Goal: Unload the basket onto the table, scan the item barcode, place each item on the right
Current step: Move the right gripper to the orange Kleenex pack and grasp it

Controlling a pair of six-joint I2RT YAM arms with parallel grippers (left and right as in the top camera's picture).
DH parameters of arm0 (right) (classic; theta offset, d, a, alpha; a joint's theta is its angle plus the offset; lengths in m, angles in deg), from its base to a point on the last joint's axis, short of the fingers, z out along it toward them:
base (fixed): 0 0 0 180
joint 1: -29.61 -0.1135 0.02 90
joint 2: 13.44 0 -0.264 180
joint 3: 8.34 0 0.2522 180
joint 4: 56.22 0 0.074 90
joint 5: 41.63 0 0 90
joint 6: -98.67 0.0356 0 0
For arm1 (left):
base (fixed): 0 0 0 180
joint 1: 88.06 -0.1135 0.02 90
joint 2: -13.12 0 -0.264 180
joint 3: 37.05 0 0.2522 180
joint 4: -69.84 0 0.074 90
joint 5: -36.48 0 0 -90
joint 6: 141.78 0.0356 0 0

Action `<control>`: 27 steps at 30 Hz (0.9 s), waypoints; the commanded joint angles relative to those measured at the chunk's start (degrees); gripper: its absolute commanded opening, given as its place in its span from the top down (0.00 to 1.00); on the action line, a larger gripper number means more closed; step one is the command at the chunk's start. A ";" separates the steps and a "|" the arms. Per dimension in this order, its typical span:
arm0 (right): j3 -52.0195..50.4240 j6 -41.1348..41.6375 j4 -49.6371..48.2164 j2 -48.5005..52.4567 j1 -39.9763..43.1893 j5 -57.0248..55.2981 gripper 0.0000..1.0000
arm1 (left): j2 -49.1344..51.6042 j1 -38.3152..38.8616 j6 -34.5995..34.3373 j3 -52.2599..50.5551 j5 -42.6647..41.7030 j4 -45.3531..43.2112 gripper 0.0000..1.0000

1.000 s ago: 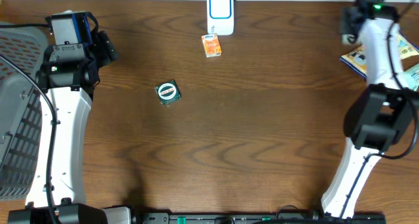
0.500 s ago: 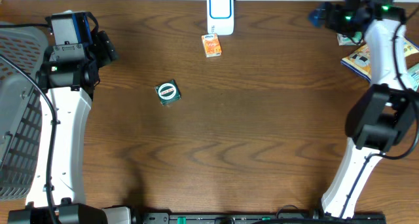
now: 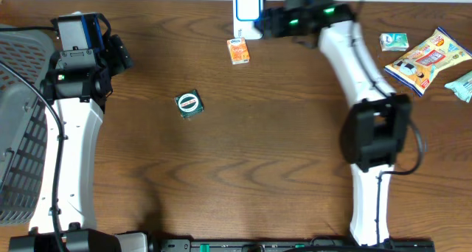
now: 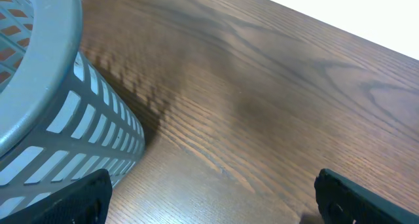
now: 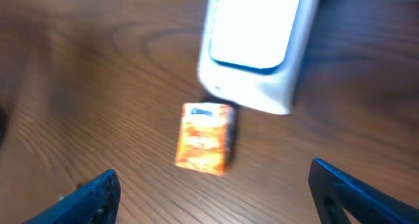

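Lying nearest the arms' bases, a small green packet (image 3: 189, 104) with a round label sits flat on the bench (image 3: 258, 171), to the left of the white scanner (image 3: 248, 13) and well on its near side. Farther left of the scanner, the left fingers (image 4: 72, 201) hang over bare wood beside the wall of a grey slotted basket (image 4: 39, 86). They are spread wide with nothing between them.

Closer to the scanner, the orange box (image 3: 237, 51) lies flat just in front of its base, a little toward its left side. Whether box and base touch cannot be told.

The right fingers (image 5: 91, 198) are at the scanner's right side, just beside it. They are set wide apart and hold nothing. From the right wrist the orange box (image 5: 204, 137) shows ahead of the two fingertips, untouched, with the scanner (image 5: 255, 47) standing upright behind it.

Well to the right of the scanner, a yellow snack bag (image 3: 428, 57) and two smaller pale packets (image 3: 393, 40) lie near the bench's edge.
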 commanded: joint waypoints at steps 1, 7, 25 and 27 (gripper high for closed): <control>0.26 2.10 -0.79 4.26 -3.06 -6.43 0.15 | 0.37 -0.24 0.72 0.48 0.55 0.20 0.02; 0.26 2.10 -1.46 8.15 -6.62 -9.22 0.24 | 0.37 -0.24 0.72 0.48 0.55 0.17 0.02; 0.26 2.99 -5.77 14.14 -7.04 -6.40 0.73 | 0.37 -0.24 0.74 0.48 0.55 0.20 0.02; 0.28 2.95 -5.51 14.12 -7.02 -6.01 0.97 | 0.37 -0.24 0.74 0.48 0.55 0.17 0.02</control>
